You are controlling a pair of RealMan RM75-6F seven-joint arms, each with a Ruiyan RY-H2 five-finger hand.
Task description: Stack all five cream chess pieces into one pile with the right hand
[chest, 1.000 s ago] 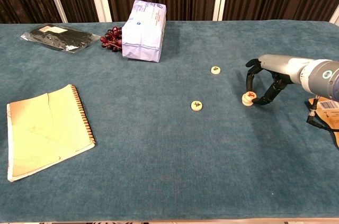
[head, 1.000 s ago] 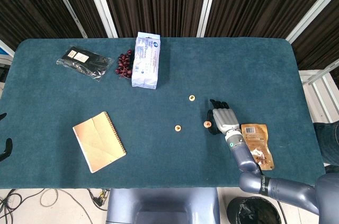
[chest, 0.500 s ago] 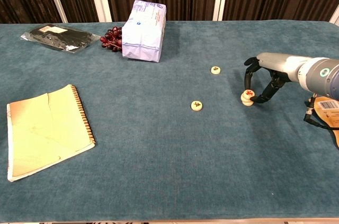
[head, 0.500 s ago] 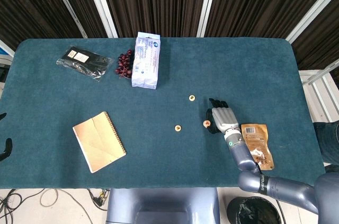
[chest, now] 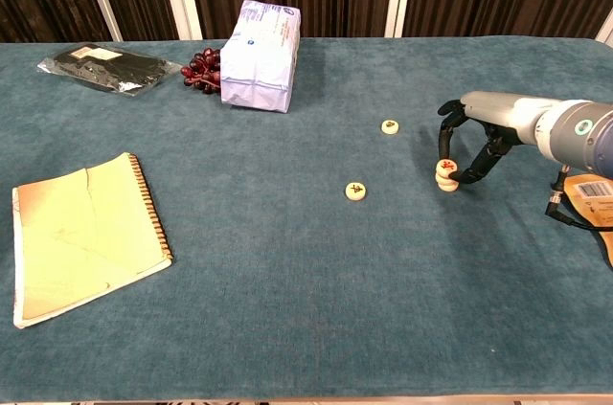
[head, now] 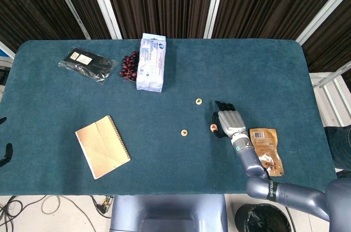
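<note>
No legible text on any item.

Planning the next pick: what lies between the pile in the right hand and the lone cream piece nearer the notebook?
Only bare cloth, in the chest view, between the pile and that piece.

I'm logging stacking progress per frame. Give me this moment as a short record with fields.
right hand: pinching the top of the pile
pile: cream pieces stacked; exact count unclear
loose pieces: single piece behind, centre piece nearer the middle
left hand: at table's left edge, away from pieces
bystanders: notebook, white pack
</note>
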